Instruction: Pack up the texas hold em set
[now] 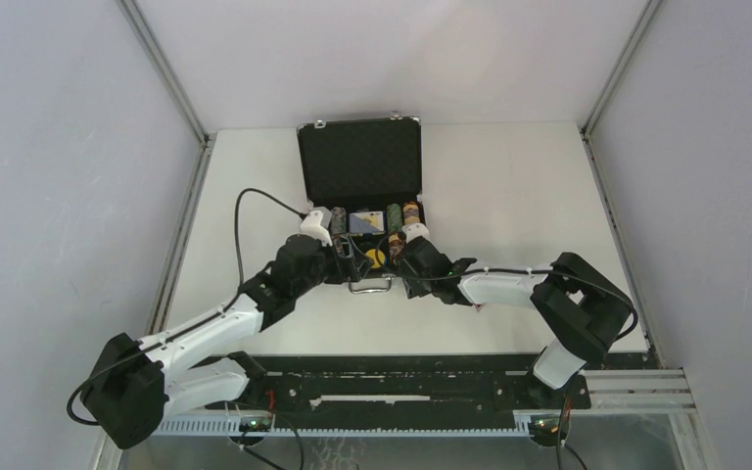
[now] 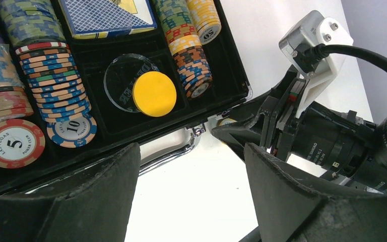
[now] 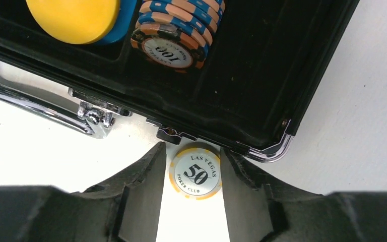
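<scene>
I have the case (image 1: pixel 359 162) open at mid-table, lid up. Inside I count four rows of chips (image 2: pixel 55 85), as far as I can make out, one deck (image 2: pixel 108 15) and one yellow button (image 2: pixel 154 94). My left gripper (image 2: pixel 189 166) stands wide and empty by the handle (image 2: pixel 174 148). My right gripper (image 3: pixel 192 148), the nearer one, brackets the single loose chip (image 3: pixel 195 174). It lies flat on the table (image 3: pixel 358 126) just outside the case's near right corner. I cannot tell whether the pads pinch it. The chip is round, so no axis matters, and the tray lies straight ahead.
</scene>
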